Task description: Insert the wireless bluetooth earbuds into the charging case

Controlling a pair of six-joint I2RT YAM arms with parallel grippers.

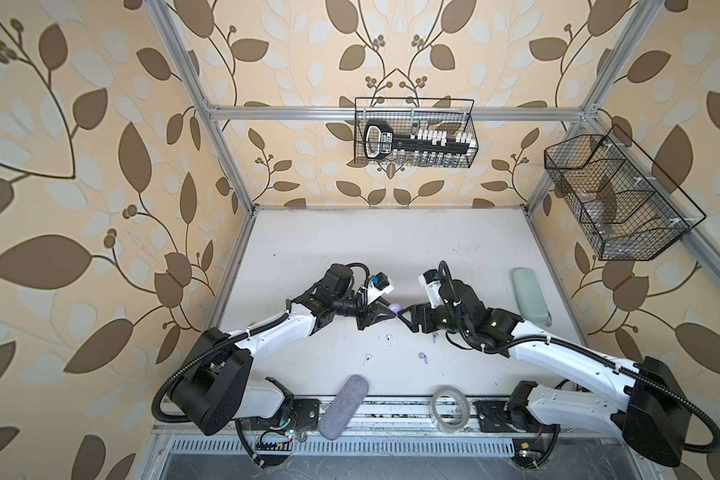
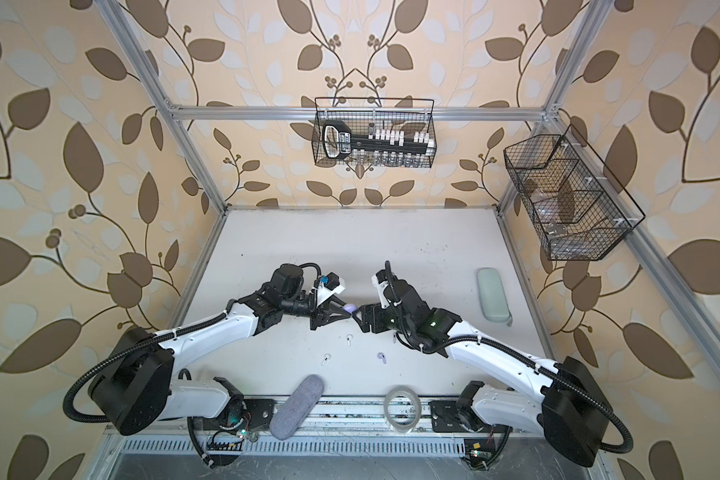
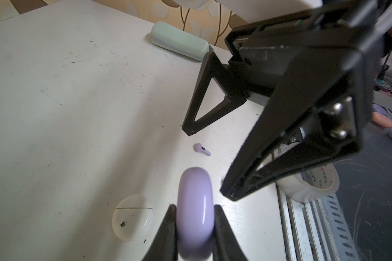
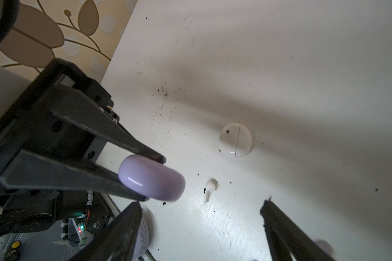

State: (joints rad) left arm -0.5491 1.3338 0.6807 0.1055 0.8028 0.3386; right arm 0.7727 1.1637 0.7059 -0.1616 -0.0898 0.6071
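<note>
My left gripper (image 3: pixel 195 214) is shut on a round lilac charging case (image 3: pixel 195 210), held on edge above the table (image 1: pixel 350 249); the case (image 1: pixel 395 308) shows small in both top views. My right gripper (image 4: pixel 199 210) stands open facing it, with nothing between its fingers (image 3: pixel 209 101), their tips close to the case (image 4: pixel 152 178). A closed white charging case (image 4: pixel 235 140) lies on the table. Loose earbuds lie nearby: two white (image 1: pixel 388 340) (image 1: pixel 367 358) and two lilac (image 1: pixel 422 356) (image 1: pixel 434 337), the last partly under my right arm.
A mint oblong case (image 1: pixel 528 295) lies at the right. A grey fabric case (image 1: pixel 344 405) and a tape roll (image 1: pixel 449 409) sit on the front rail. Two wire baskets (image 1: pixel 416 133) (image 1: pixel 616 199) hang on the walls.
</note>
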